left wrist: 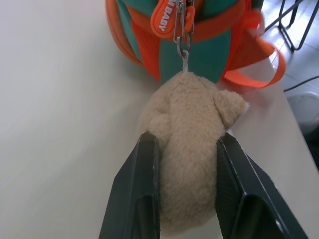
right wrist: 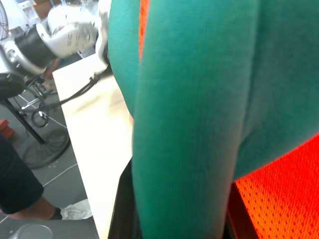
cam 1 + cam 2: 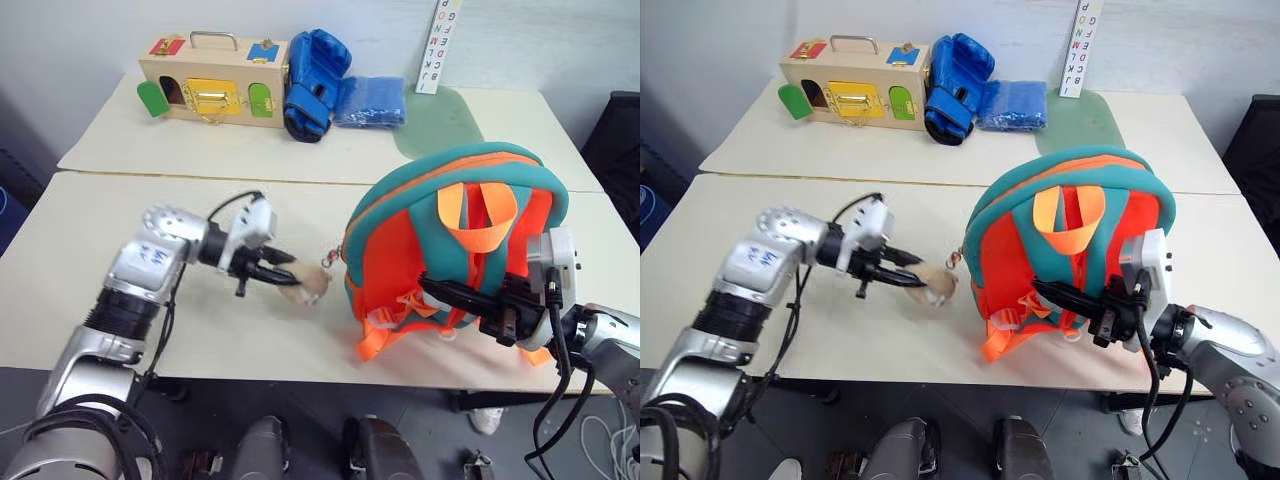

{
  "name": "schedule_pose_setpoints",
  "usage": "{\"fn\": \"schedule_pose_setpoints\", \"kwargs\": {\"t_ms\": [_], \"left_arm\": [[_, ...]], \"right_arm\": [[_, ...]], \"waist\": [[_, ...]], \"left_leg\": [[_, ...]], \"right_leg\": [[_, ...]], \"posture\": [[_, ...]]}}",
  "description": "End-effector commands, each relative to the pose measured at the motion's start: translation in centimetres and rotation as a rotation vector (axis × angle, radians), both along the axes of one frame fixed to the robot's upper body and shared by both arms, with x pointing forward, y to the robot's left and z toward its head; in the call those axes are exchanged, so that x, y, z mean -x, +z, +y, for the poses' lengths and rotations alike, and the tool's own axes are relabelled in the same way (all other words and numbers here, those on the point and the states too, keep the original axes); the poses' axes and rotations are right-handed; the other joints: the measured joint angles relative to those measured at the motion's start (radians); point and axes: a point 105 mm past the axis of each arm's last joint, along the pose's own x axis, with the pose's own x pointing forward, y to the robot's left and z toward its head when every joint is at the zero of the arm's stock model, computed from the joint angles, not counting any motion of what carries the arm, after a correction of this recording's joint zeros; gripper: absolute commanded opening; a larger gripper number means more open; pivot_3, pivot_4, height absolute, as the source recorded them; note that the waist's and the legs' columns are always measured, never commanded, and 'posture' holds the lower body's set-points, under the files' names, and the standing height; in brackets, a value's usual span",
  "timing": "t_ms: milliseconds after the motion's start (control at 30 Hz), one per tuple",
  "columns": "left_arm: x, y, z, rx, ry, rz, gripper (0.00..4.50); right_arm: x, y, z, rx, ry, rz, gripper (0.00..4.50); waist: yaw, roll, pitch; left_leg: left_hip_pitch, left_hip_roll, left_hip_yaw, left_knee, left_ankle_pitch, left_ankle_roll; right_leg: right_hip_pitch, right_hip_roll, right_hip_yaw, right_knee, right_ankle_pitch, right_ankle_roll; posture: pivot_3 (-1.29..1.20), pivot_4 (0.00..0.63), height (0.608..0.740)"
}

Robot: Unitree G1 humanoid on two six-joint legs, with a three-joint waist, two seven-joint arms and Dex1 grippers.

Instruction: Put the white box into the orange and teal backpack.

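Leftmost, the left gripper (image 3: 290,274) is seen closed on the small tan teddy bear (image 1: 192,149), which is pinched between the two black fingers (image 1: 137,194) and held just above the table (image 3: 120,210). From the bear a short metal clip runs to the zipper pull (image 1: 167,20), so the orange and teal backpack (image 3: 450,190) lies directly ahead of this hand, towards the robot's right. The pack is stood upright, its straps and loop handle (image 3: 478,215) facing the robot. Further right, the right gripper (image 3: 455,297) is clamped on a teal strap of the pack, low on its near face. No white box can be found on the table, so its direction from either hand cannot be judged.
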Motion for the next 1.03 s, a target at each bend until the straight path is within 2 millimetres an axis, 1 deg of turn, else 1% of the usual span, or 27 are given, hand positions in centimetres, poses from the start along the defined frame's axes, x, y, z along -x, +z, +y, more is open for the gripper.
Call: {"fn": "schedule_pose_setpoints", "kwargs": {"t_ms": [33, 133, 233, 267, 333, 400, 433, 467, 500, 533, 600, 667, 700, 733, 767, 800, 833, 867, 900, 967, 1033], "left_arm": [[0.8, -1.4, -1.8, -0.061, -0.071, -0.058, 0.98], [0.5, -2.4, -3.2, -0.088, -0.083, -0.088, 0.98], [-0.3, -3.1, -3.7, -0.122, -0.073, -0.126, 0.98], [-0.9, -3.0, -3.7, -0.121, -0.052, -0.136, 0.98], [-2.2, -2.3, -3.5, -0.091, 0.016, -0.151, 0.98], [-3.1, -1.3, -3.0, -0.043, 0.073, -0.138, 0.98], [-3.2, -0.2, -2.3, 0.013, 0.101, -0.096, 0.98], [-3.1, 0.5, -1.9, 0.051, 0.115, -0.066, 1.69], [-2.7, 1.1, -1.5, 0.082, 0.118, -0.036, 1.95], [-2.0, 1.9, -0.5, 0.121, 0.114, -0.001, 2.25], [-0.9, 2.7, 0.6, 0.156, 0.108, 0.038, 2.89], [0.4, 3.6, 2.4, 0.189, 0.128, 0.074, 3.56], [1.2, 4.1, 3.8, 0.207, 0.150, 0.085, 3.86], [2.1, 4.7, 5.2, 0.223, 0.182, 0.089, 3.99], [2.8, 5.2, 6.4, 0.233, 0.214, 0.084, 4.34], [3.8, 6.2, 7.9, 0.247, 0.246, 0.084, 4.47], [4.5, 7.2, 9.2, 0.259, 0.274, 0.072, 4.47], [5.1, 7.9, 9.9, 0.267, 0.290, 0.065, 4.47], [5.6, 8.4, 10.3, 0.274, 0.303, 0.061, 4.47], [5.8, 9.7, 11.3, 0.299, 0.355, 0.037, 4.47], [5.7, 10.9, 12.5, 0.323, 0.407, -0.009, 4.47]], "right_arm": [[0.6, 0.7, 0.1, 0.013, 0.019, -0.053, 0.00], [1.5, 1.6, 0.2, -0.002, 0.078, -0.055, 0.00], [2.3, 2.6, 0.4, -0.041, 0.132, -0.050, 0.00], [2.3, 2.5, 0.4, -0.034, 0.126, -0.049, 0.00], [1.6, 1.7, 0.2, 0.011, 0.084, -0.050, 0.00], [0.9, 0.9, -0.2, 0.036, 0.034, -0.035, 0.70], [1.1, 0.4, -0.7, 0.063, 0.028, -0.023, 0.97], [1.3, 0.0, -1.0, 0.083, 0.029, -0.016, 1.36], [1.5, -0.2, -1.5, 0.104, 0.022, -0.012, 1.71], [1.5, -0.4, -2.5, 0.130, -0.006, -0.008, 2.04], [1.7, -0.5, -3.9, 0.152, -0.042, 0.002, 2.71], [2.3, -0.3, -5.8, 0.177, -0.067, 0.027, 3.42], [2.6, -0.1, -7.2, 0.198, -0.091, 0.037, 3.74], [3.0, 0.3, -8.9, 0.211, -0.121, 0.059, 3.90], [3.4, 0.8, -10.4, 0.222, -0.145, 0.074, 4.24], [3.7, 1.6, -12.3, 0.236, -0.187, 0.087, 4.24], [3.9, 2.5, -14.2, 0.241, -0.230, 0.092, 4.24], [4.1, 3.2, -15.3, 0.244, -0.254, 0.094, 4.24], [4.2, 3.7, -16.2, 0.241, -0.271, 0.095, 4.24], [4.0, 4.9, -17.9, 0.216, -0.313, 0.090, 4.24], [3.6, 5.5, -19.0, 0.208, -0.340, 0.081, 4.24]], "waist": [[-0.002, 0.000, 0.000], [-0.002, 0.002, -0.001], [0.003, 0.002, -0.002], [0.006, 0.002, -0.002], [0.015, 0.002, -0.003], [0.020, 0.002, -0.003], [0.020, 0.002, -0.003], [0.019, 0.002, -0.003], [0.018, 0.002, -0.003], [0.016, 0.002, -0.003], [0.002, 0.002, -0.003], [-0.005, 0.002, -0.003], [-0.006, 0.002, -0.003], [-0.009, 0.002, -0.003], [-0.006, 0.001, -0.003], [-0.006, 0.002, -0.002], [-0.006, 0.002, -0.002], [-0.007, 0.001, -0.002], [-0.007, 0.001, -0.002], [-0.007, 0.001, -0.002], [-0.005, 0.001, -0.002]], "left_leg": [[0.000, 0.000, 0.000, 0.000, 0.000, 0.000], [0.001, 0.000, 0.000, 0.000, 0.000, 0.000], [0.002, 0.000, 0.000, 0.000, -0.001, 0.002], [0.002, 0.000, -0.001, 0.000, -0.001, 0.002], [0.003, 0.000, -0.001, 0.000, -0.001, 0.003], [0.003, -0.001, -0.001, 0.001, -0.002, 0.004], [0.003, -0.001, -0.001, 0.001, -0.002, 0.004], [0.002, -0.001, -0.001, 0.001, -0.002, 0.004], [0.001, -0.001, -0.001, 0.001, -0.002, 0.004], [0.000, -0.001, -0.001, 0.000, -0.002, 0.004], [0.000, 0.000, -0.001, -0.001, -0.001, 0.003], [0.000, 0.000, -0.001, -0.001, -0.001, 0.002], [0.000, 0.000, -0.001, -0.002, 0.001, -0.002], [0.000, 0.000, -0.001, -0.002, 0.002, -0.002], [0.001, 0.000, 0.000, -0.003, 0.002, -0.002], [0.003, 0.001, -0.001, -0.002, 0.001, -0.001], [0.002, 0.000, -0.001, -0.003, 0.000, 0.002], [0.004, 0.000, -0.001, -0.004, -0.001, 0.002], [0.004, 0.000, -0.001, -0.005, 0.000, 0.002], [0.004, 0.000, -0.001, -0.005, -0.001, 0.001], [0.006, 0.000, -0.001, -0.005, -0.001, 0.001]], "right_leg": [[0.000, 0.000, 0.000, 0.000, 0.000, 0.000], [0.001, 0.000, 0.000, 0.000, 0.000, 0.000], [0.002, 0.000, 0.000, 0.000, 0.000, 0.000], [0.002, 0.000, -0.001, 0.000, 0.000, 0.000], [0.003, 0.000, 0.000, 0.000, 0.000, 0.000], [0.004, 0.000, 0.000, -0.001, 0.000, 0.001], [0.004, -0.001, 0.000, -0.001, 0.001, 0.001], [0.003, -0.001, 0.000, -0.001, 0.001, 0.001], [0.002, 0.000, 0.000, 0.000, 0.001, 0.001], [0.001, 0.000, 0.000, 0.000, 0.001, 0.001], [0.000, 0.000, 0.000, 0.000, 0.000, 0.000], [0.000, 0.000, 0.000, 0.000, 0.000, 0.000], [0.000, 0.000, 0.000, 0.000, 0.000, 0.000], [0.000, 0.000, 0.000, 0.000, 0.000, 0.000], [0.000, 0.001, 0.000, -0.001, 0.000, 0.000], [0.002, 0.001, -0.001, -0.001, 0.000, 0.000], [0.001, 0.000, 0.000, -0.001, 0.000, 0.000], [0.002, 0.000, 0.000, -0.001, 0.000, 0.000], [0.002, 0.000, 0.000, -0.002, 0.000, -0.001], [0.002, 0.000, 0.000, -0.003, -0.001, -0.001], [0.003, -0.001, 0.000, -0.003, -0.001, -0.002]], "posture": [[0.00, 0.150, 0.740], [0.00, 0.150, 0.740], [0.00, 0.150, 0.740], [0.00, 0.150, 0.740], [0.00, 0.150, 0.740], [0.00, 0.150, 0.740], [0.00, 0.150, 0.740], [0.00, 0.150, 0.740], [0.00, 0.150, 0.740], [0.00, 0.150, 0.740], [0.00, 0.150, 0.740], [0.00, 0.150, 0.740], [0.00, 0.150, 0.740], [0.00, 0.150, 0.740], [0.00, 0.150, 0.740], [0.00, 0.150, 0.740], [0.00, 0.150, 0.740], [0.00, 0.150, 0.740], [0.00, 0.150, 0.740], [0.00, 0.150, 0.740], [0.00, 0.150, 0.740]]}}
